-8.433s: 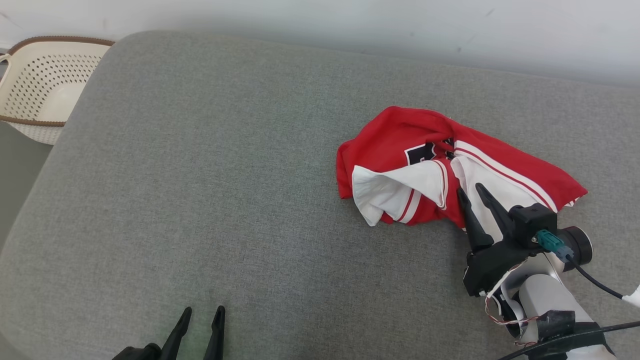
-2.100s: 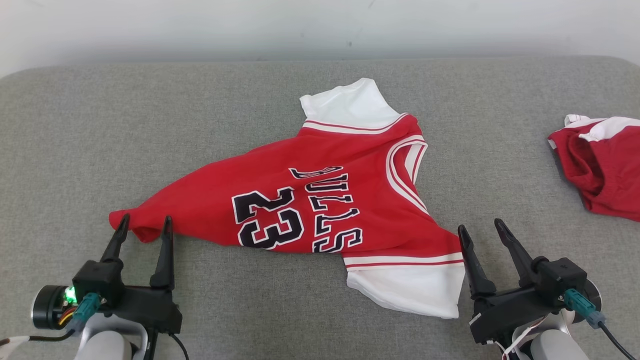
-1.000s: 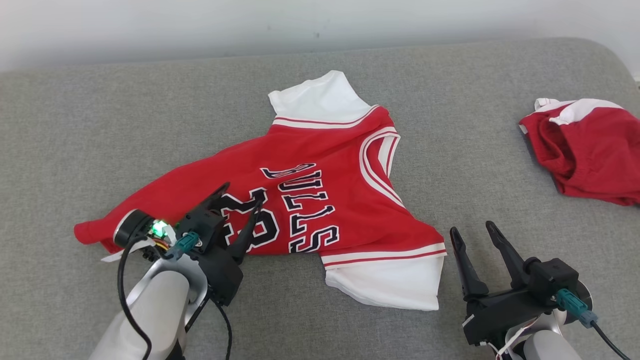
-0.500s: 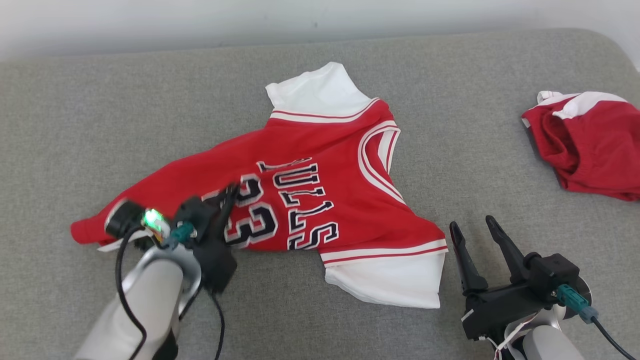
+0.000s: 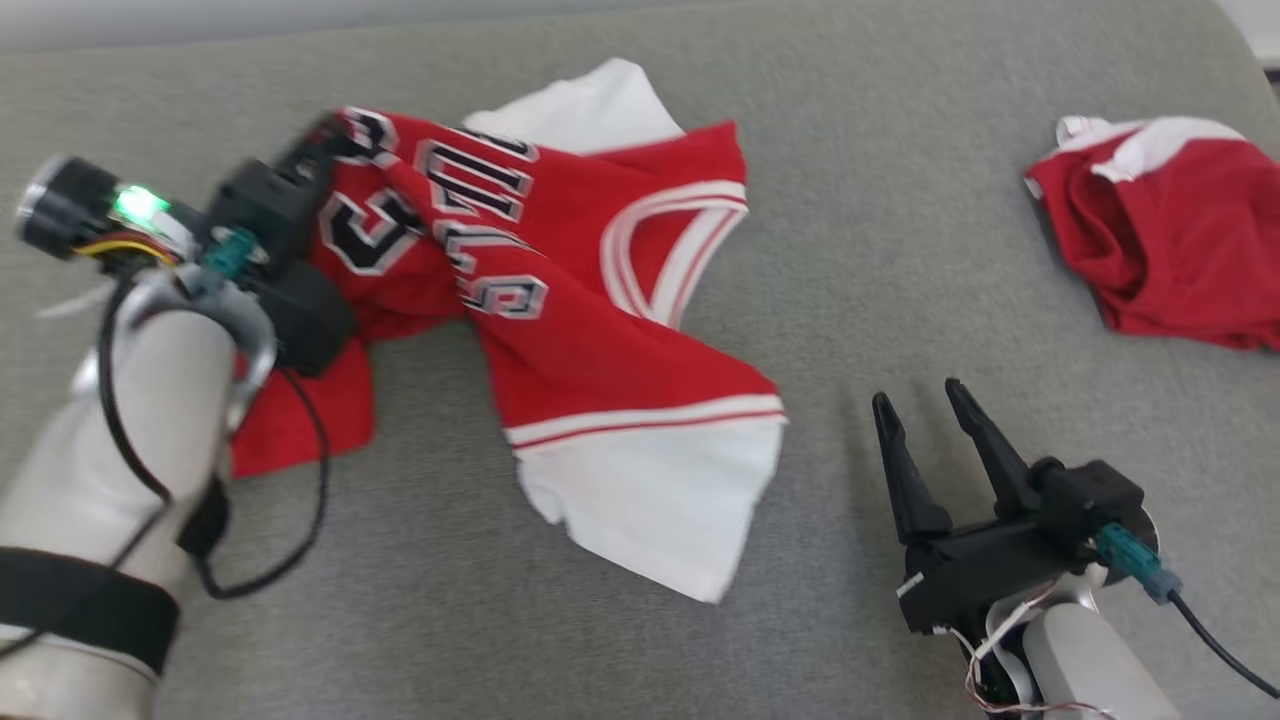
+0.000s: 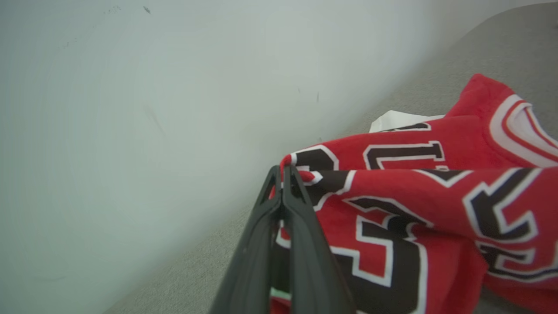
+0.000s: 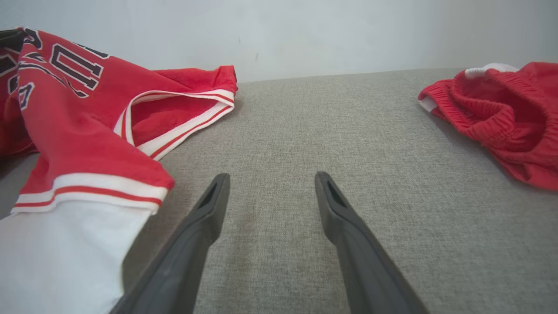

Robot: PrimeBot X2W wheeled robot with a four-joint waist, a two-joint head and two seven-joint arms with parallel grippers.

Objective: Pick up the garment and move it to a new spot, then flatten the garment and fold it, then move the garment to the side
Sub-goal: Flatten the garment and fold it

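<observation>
At lower right of the head view, spread wide above bare grey cushion (image 5: 860, 250) and touching nothing: the right gripper (image 5: 916, 393). Just left of it, the white end of the red jersey (image 5: 600, 340), draped across frame centre. At upper left, pressed together on a fold of the printed cloth: the left gripper (image 6: 282, 171), its pale forearm covering some red fabric. Blurred there, probably raised off the cushion. At far upper right, lying apart: a second red garment (image 5: 1170, 230). Beyond, a pale wall (image 6: 130, 109).
</observation>
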